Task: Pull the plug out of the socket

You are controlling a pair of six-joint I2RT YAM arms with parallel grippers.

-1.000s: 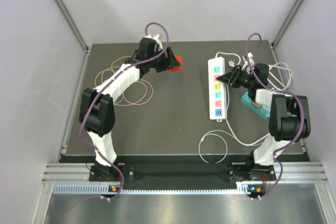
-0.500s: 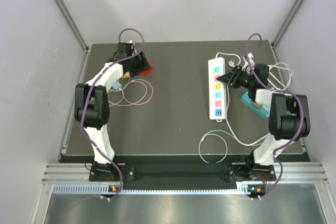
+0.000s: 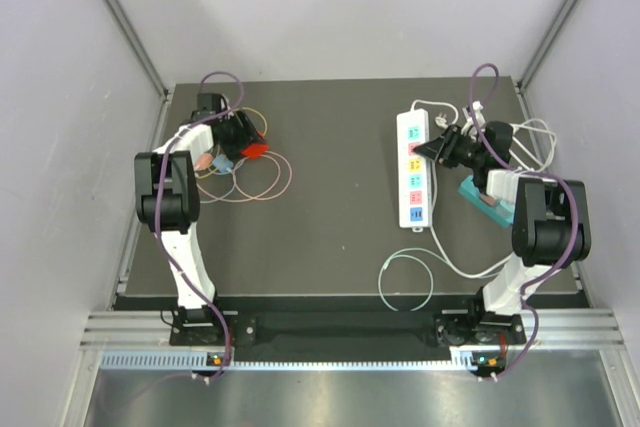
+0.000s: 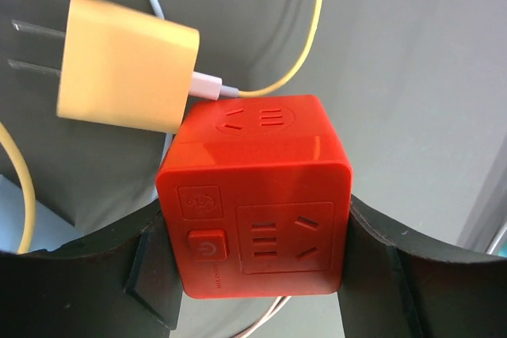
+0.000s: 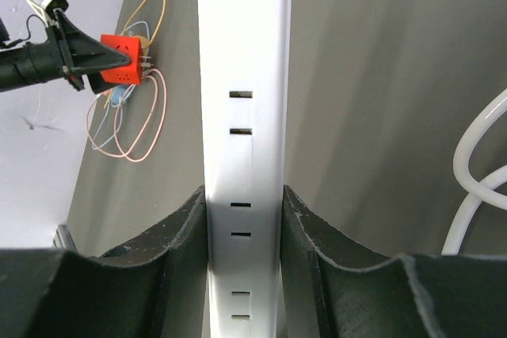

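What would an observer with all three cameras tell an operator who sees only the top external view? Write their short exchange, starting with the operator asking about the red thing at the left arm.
Operator: What is that red thing at the left arm?
Observer: A red cube socket, clamped between the left jaws on two opposite sides.
Operator: Is a plug in it?
Observer: No. The yellow plug lies beside it, its two prongs bare and pointing away from the cube.
Operator: And the right arm?
Observer: The right jaws press the socket face and the underside of the white power strip.
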